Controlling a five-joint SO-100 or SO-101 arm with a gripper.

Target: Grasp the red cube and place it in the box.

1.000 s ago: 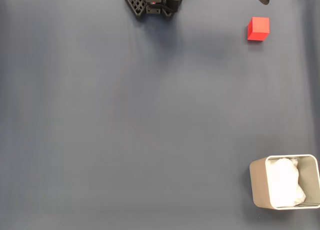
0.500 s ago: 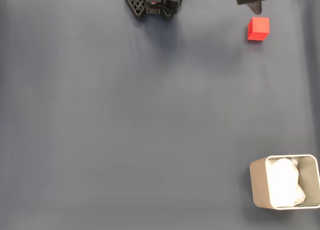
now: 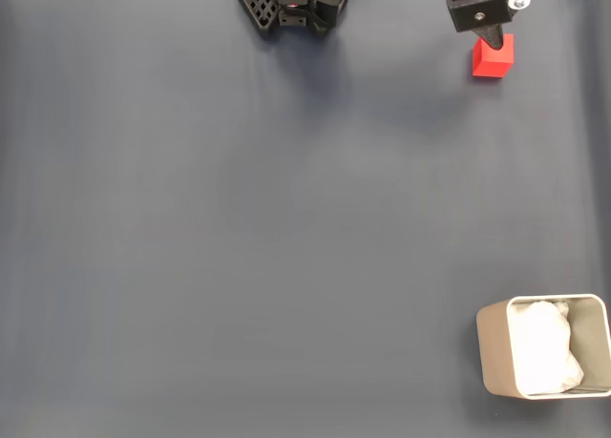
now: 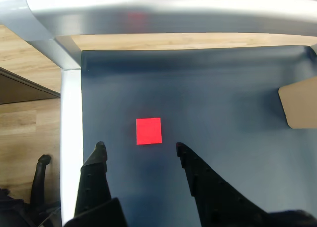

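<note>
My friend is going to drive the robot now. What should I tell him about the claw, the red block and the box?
Gripper: open and empty, above the mat, fingers on either side of the line to the cube in the wrist view.
Red cube: flat on the dark mat, just ahead of the fingertips, not touched. In the fixed view it sits at top right.
Box: bottom right corner in the fixed view, upright, white lining inside, far from the cube.
Done: gripper lined up over the cube.
Left: lower, close on the cube, lift, carry to the box, release.
</note>
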